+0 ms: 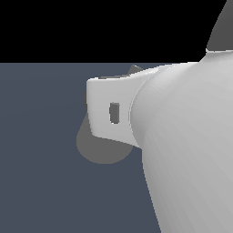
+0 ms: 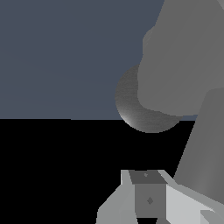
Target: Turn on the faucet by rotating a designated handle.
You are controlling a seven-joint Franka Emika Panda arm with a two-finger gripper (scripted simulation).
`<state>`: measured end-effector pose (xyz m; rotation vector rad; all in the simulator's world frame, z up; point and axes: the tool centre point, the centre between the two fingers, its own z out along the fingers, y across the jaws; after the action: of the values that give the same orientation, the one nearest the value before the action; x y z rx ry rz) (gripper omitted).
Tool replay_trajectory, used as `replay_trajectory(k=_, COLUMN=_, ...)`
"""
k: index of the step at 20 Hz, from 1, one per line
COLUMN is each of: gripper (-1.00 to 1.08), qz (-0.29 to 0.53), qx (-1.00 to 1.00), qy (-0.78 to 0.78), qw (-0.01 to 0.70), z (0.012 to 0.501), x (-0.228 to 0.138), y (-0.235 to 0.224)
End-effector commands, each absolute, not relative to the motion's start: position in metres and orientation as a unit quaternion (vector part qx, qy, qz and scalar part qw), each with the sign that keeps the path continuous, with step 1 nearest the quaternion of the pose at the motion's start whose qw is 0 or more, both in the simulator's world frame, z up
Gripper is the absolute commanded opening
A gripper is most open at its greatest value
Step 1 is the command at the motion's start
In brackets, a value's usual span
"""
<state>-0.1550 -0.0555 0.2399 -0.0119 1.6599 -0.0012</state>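
Observation:
The faucet is a matte grey mass filling one side of the wrist view. A round face with a metallic sheen sits at its edge, and a grey column runs down beside my fingers. My gripper is close to that column and short of the round face. Its fingers are together, with nothing between them. In the exterior view only a rounded grey part of the faucet and a small grey tip show behind my white hand. The handle is partly hidden in both views.
My white arm covers the exterior view's right half and blocks most of the faucet. A flat blue-grey floor lies on the exterior view's left. A dark grey cone rises at the top right.

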Motion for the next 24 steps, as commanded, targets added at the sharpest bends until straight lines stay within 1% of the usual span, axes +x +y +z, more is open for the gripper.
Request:
replay_trajectory(k=1, gripper=-1.00, qz=0.014, qx=-0.019, qy=0.712, qw=0.702, z=0.269, x=-0.149, y=-0.032)
replay_trajectory(k=7, gripper=-1.00, qz=0.015, qx=-0.020, qy=0.708, qw=0.706, z=0.280, x=-0.149, y=-0.018)
replay_trajectory(k=8, gripper=-1.00, qz=-0.001, qx=-0.002, qy=0.738, qw=0.675, z=0.247, x=-0.155, y=-0.042)
replay_trajectory(k=24, gripper=-1.00, qz=0.009, qx=-0.013, qy=0.720, qw=0.694, z=0.271, x=-0.152, y=0.013)
